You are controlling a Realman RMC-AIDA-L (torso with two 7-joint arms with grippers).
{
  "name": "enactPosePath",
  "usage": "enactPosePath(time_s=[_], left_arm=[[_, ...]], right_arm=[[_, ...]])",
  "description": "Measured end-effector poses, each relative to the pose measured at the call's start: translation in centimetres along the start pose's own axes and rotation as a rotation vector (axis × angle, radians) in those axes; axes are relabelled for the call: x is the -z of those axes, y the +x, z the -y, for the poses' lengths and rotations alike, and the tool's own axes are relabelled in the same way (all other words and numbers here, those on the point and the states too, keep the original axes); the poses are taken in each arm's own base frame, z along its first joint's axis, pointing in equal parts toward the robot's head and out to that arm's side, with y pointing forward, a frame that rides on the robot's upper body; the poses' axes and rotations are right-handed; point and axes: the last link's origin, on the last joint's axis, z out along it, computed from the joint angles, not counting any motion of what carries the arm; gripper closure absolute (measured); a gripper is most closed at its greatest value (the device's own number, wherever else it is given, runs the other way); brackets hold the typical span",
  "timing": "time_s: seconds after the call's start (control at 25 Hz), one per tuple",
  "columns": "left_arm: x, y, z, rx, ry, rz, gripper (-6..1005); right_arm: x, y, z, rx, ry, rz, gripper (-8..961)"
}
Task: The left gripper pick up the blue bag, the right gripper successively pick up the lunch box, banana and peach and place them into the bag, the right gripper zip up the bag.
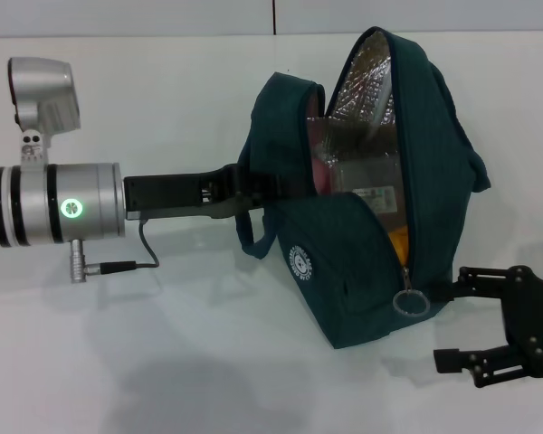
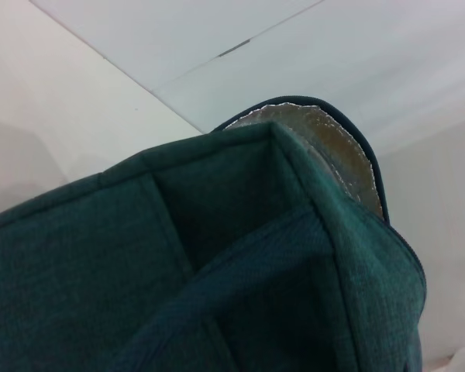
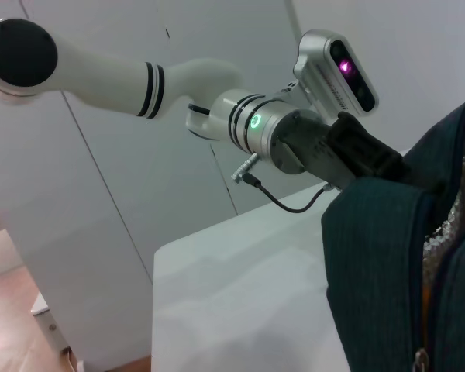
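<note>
Blue bag (image 1: 362, 226) rests gaping on the table, the left gripper (image 1: 244, 185) clamped on its rim, while the right gripper (image 1: 452, 325), jaws parted and empty beside the zipper ring (image 1: 410, 301), could snag fabric instead.

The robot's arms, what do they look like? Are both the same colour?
Not in what shows. The left arm is a silvery-white tube with black rings, a glowing green dot, a thin black cable and a silver camera pod on top; its left gripper is flat and black. The right gripper is black, with jointed linkage fingers.
</note>
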Motion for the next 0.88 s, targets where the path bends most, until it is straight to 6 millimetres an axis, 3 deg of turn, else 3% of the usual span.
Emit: enactPosePath(time_s=[0.76, 0.88], left_arm=[[0.0, 0.0, 0.0, 0.001, 0.001, 0.0, 938], [0.0, 0.0, 0.0, 0.001, 0.001, 0.0, 938]], right_arm=[[-2.0, 0.6, 0.8, -0.053, 0.009, 0.017, 109], [-2.3, 0.6, 1.0, -0.062, 0.015, 0.015, 209]])
